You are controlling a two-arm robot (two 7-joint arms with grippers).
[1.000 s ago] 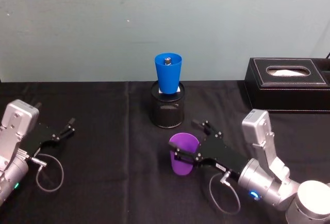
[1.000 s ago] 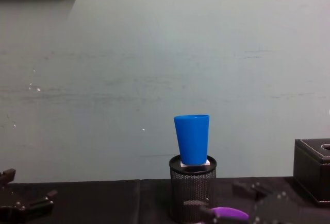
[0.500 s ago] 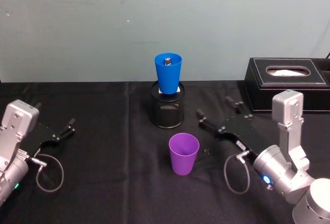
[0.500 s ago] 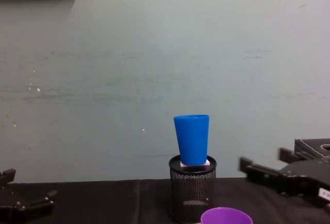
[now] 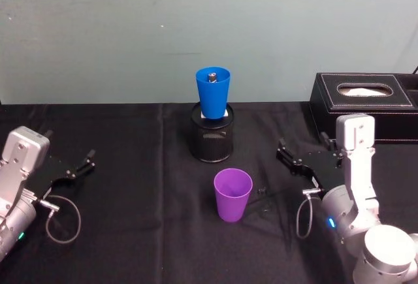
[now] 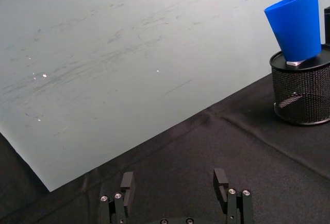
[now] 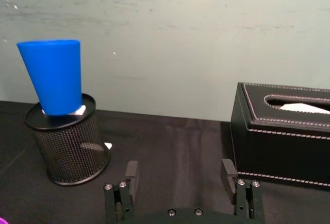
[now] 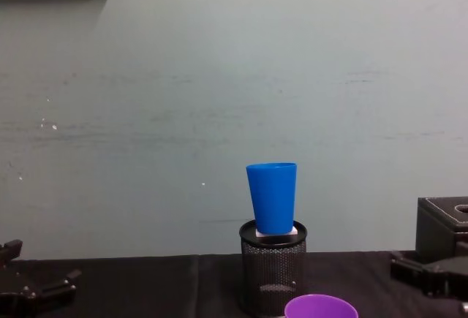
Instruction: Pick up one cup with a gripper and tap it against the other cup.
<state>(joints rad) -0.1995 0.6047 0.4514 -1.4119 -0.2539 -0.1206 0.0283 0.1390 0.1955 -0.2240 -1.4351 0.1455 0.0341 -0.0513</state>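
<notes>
2 cups stand apart: purple cup point(image 5: 233, 194) untouched on the cloth, blue cup point(image 5: 213, 92) atop the mesh holder point(image 5: 211, 139). Right gripper point(image 5: 302, 158) hangs open nearby, left gripper point(image 5: 80, 164) open, parked; staying clear of purple likely comes next.

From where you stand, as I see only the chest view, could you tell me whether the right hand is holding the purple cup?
Observer: No, the right hand is open and empty, apart from the purple cup, to its right.
Operator: Is anything inside the blue cup?
Observer: Yes, the head view shows a small dark object in it.
Operator: And the left hand?
Observer: Open and empty too, parked at the table's left.
</notes>
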